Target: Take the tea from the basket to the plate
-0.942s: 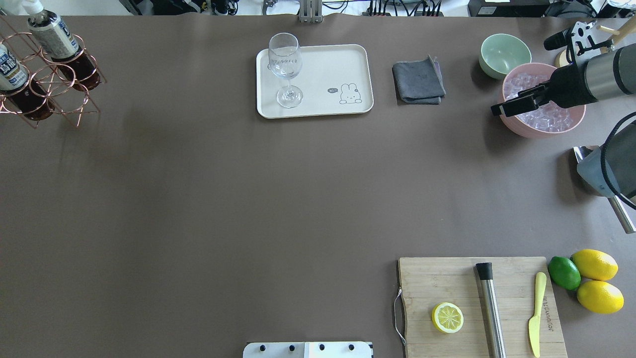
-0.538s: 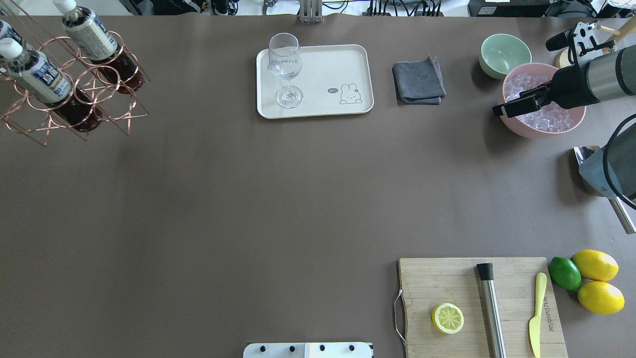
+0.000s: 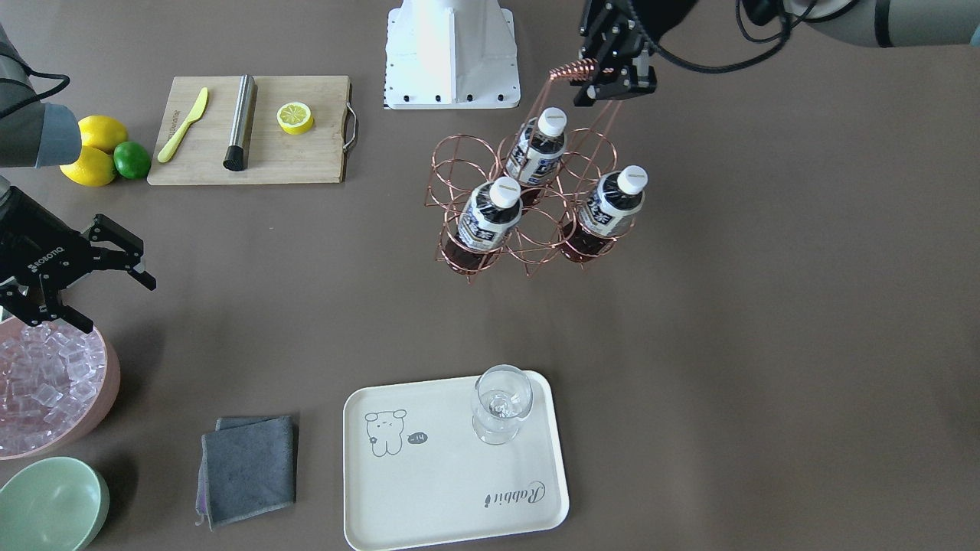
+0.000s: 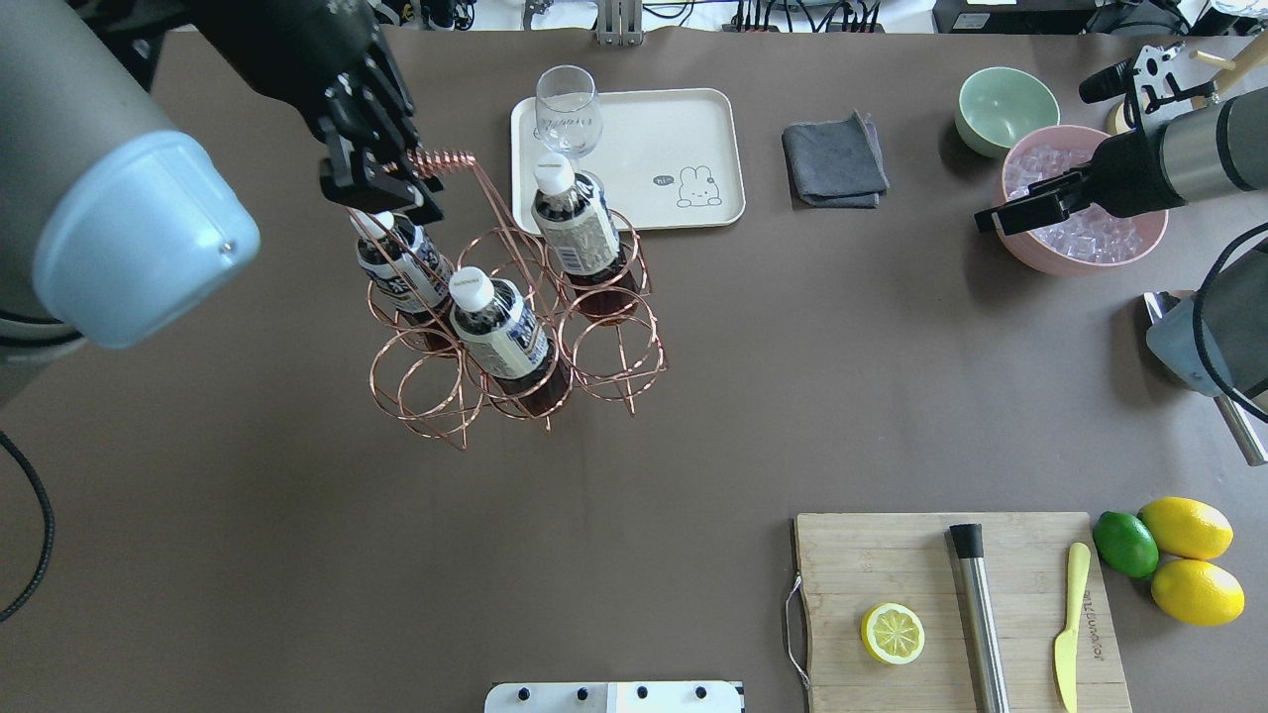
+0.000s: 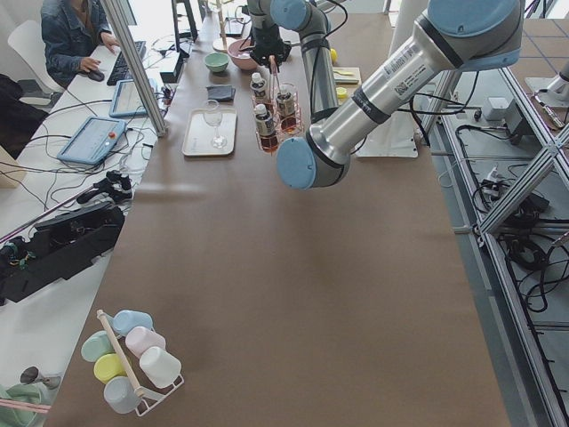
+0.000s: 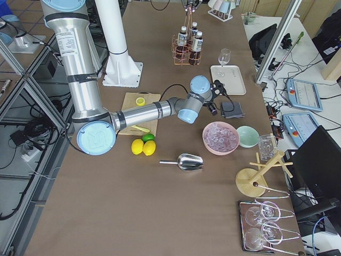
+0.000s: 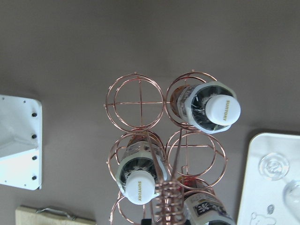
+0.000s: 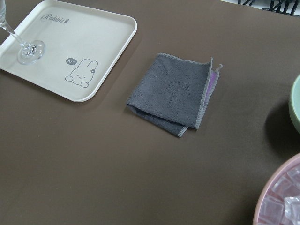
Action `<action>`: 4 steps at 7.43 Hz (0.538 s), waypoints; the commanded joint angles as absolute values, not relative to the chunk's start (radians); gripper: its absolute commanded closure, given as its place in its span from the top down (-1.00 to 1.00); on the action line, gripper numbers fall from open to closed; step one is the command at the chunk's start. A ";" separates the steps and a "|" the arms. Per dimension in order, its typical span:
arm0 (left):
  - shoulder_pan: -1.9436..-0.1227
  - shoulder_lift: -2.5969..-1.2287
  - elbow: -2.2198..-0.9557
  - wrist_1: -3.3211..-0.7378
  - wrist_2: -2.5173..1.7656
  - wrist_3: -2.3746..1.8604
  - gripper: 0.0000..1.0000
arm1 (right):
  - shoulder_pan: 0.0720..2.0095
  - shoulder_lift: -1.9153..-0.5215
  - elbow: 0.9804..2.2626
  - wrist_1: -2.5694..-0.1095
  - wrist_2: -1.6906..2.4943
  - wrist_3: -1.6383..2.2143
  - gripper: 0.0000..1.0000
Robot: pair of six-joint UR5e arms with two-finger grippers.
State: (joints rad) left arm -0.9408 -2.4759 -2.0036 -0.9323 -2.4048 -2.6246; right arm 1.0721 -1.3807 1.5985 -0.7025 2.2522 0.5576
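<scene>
The copper wire basket (image 4: 621, 349) hangs from its coiled handle (image 4: 441, 158), which my left gripper (image 4: 386, 183) is shut on. It is left of the table's middle, just in front of the plate. Three tea bottles stand in its cells: one (image 4: 570, 223) nearest the plate, one (image 4: 495, 327) in the middle, one (image 4: 401, 267) under the gripper. The left wrist view shows two white caps (image 7: 222, 110) from above. The cream plate (image 4: 674, 129) lies at the far middle. My right gripper (image 4: 991, 218) is open and empty at the rim of the pink ice bowl (image 4: 1080, 259).
A wine glass (image 4: 568, 119) stands on the plate's left end, close to the basket. A grey cloth (image 4: 834, 163) and a green bowl (image 4: 1005, 104) lie right of the plate. A cutting board (image 4: 892, 564) with lemon half, muddler and knife is near right, beside lemons (image 4: 1184, 527).
The left arm has carried the basket with its three bottles from the far left edge rightward, close to the plate. The right gripper has barely moved.
</scene>
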 commanded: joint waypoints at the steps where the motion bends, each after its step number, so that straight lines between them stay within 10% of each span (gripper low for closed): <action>1: -0.789 -2.560 -1.921 -1.126 -2.361 -2.905 -1.00 | 1.069 -1.382 1.600 -0.701 2.230 0.557 0.99; 4: -0.612 -2.515 -1.931 -1.228 -2.188 -2.965 -1.00 | 1.065 -1.382 1.600 -0.701 2.229 0.557 0.99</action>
State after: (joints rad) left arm -0.6882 -2.5575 -1.9131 -1.1562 -2.2687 -2.9225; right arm 1.0682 -1.3819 1.5999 -0.7012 2.2297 0.5570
